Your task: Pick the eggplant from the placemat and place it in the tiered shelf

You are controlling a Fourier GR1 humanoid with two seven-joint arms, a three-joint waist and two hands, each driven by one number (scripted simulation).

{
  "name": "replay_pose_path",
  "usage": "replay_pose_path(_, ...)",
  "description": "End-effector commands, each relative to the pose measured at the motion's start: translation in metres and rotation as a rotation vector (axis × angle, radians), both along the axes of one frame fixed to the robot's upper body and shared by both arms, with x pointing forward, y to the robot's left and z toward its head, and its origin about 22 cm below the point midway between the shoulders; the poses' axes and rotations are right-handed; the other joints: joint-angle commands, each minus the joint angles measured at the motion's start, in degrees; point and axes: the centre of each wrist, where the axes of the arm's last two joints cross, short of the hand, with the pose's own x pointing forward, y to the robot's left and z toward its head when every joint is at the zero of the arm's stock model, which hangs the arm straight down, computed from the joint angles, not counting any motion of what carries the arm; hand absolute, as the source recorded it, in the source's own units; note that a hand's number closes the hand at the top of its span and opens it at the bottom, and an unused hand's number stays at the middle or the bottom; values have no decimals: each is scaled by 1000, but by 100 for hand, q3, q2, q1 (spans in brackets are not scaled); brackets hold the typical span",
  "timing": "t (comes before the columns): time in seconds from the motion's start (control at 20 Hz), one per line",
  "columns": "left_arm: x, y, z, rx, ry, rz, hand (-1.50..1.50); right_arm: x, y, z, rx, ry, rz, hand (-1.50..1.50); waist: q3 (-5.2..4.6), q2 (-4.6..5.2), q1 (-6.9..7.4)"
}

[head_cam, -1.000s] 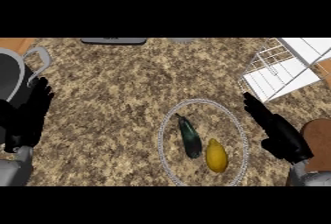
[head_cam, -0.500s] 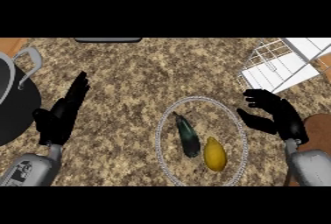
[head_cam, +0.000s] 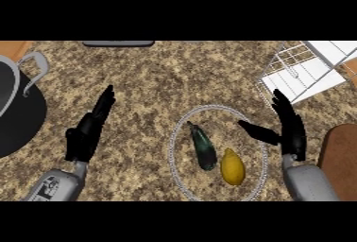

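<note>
A: Eggplant (head_cam: pixel 203 148): where does it lie, and how does it look?

B: It lies on the round, pale-rimmed placemat (head_cam: pixel 182 122) on the speckled counter (head_cam: pixel 160 80), left of centre on the mat. It is slender, dark green to black and glossy, with its thin stem end pointing far-left and its thicker end near. A yellow lemon (head_cam: pixel 232 166) sits just to its right, close to touching at the near end; whether they touch cannot be told.

A: State of the hands?

B: The right hand (head_cam: pixel 289 126) is over the mat's right rim, fingers straight and released, thumb spread toward the eggplant; it holds nothing. The left hand (head_cam: pixel 89 128) is well left of the mat, fingers straight, also released.

A: What could go wrong from here?

B: Judged from this layout, three things. A grasp closing from the right may catch or nudge the lemon first, since it lies between the hand and the eggplant. The smooth, tapered body could slide out of the fingers if taken near the thin end. The white wire tiered shelf (head_cam: pixel 301 71) stands far-right; a long fruit carried crosswise may catch on its wires.

A: Other items?

B: A black pot (head_cam: pixel 17 118) at the left edge and a brown board (head_cam: pixel 339 160) at the right edge.
</note>
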Motion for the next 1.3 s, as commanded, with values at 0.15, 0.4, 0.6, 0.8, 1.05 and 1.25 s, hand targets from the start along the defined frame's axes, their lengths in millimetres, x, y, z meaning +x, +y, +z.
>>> replay_pose_path(0.15, 6, -9, 5, -5, 9, -18, 0, 12, 3, 41, -114, 172, 303, -150, -9, -34, 7)
replay_pose_path(0.4, 20, -3, -6, -3, -1, -12, 0, 32, 39, 108, -204, 219, 380, -150, -14, -27, -39)
replay_pose_path(0.6, 4, -7, 8, 5, -8, -26, 0, 45, 50, 122, -318, 377, 456, -150, -7, -38, 62)
replay_pose_path(0.8, 5, -2, -1, 2, -2, -14, 0, 50, 79, 160, -459, 514, 610, -150, -14, -42, 63)
replay_pose_path(1.05, 2, -15, -1, -13, 13, -15, 0, 42, 99, 161, -627, 641, 688, -150, -7, -46, 6)
replay_pose_path(1.25, 5, -12, -6, 14, -18, -9, 0, 58, 115, 189, -629, 662, 668, -150, -6, -24, 19)
